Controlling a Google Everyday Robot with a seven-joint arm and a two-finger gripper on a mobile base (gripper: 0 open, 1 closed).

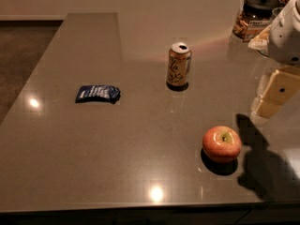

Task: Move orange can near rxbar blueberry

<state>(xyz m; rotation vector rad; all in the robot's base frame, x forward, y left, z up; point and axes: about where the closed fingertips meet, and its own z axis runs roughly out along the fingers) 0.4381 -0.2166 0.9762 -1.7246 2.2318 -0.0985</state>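
Kitchen or break room, we judge: grey stone counter (93, 139), lidded snack jar (255, 15); gripper (273, 99) at right edge.

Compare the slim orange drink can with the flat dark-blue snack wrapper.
The slim orange aluminium can stands upright; the flat dark-blue crinkled wrapper lies low. The can sits right of centre, nearer the gripper at the right edge; the wrapper lies left. Both rest on the grey countertop, untouched.

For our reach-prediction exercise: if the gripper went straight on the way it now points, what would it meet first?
Probably the countertop just right of the apple. The gripper, at the right edge, seems angled down-left. Depth is unclear. The orange can stands well to its left.
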